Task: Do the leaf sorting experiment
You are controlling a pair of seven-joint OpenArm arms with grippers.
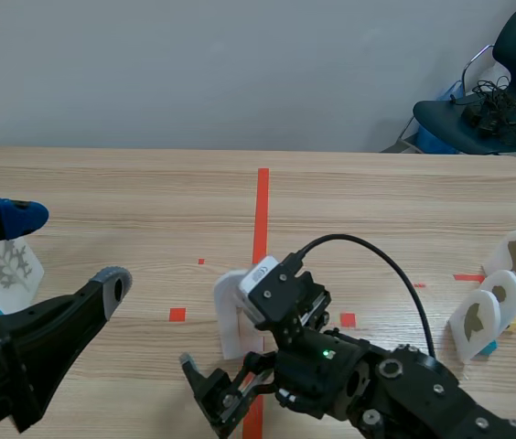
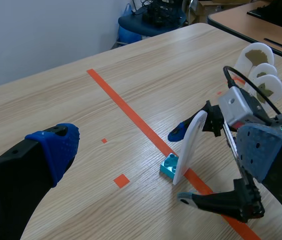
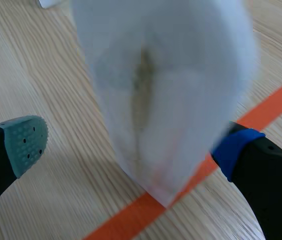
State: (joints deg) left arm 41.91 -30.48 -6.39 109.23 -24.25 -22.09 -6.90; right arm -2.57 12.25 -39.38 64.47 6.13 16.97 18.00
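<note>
A white leaf card (image 1: 233, 315) stands upright on a small blue brick (image 2: 169, 166) at the orange centre line. My right gripper (image 1: 235, 366) is open and straddles this card (image 3: 166, 100): its grey-green pad (image 3: 26, 142) stands clear on one side, and its blue pad (image 3: 236, 145) is close against the other. The leaf shows only as a faint brown smear. My left gripper (image 1: 66, 247) hangs open and holds nothing at the left. A white card with a grey leaf (image 1: 6, 265) stands behind it. In the left wrist view the centre card (image 2: 191, 145) is seen edge-on.
Three more white leaf cards (image 1: 500, 293) stand in a row near the table's right edge, seen also as cards (image 2: 261, 72) in the left wrist view. A black cable (image 1: 386, 261) loops above the right arm. A chair (image 1: 496, 101) stands beyond the far right corner.
</note>
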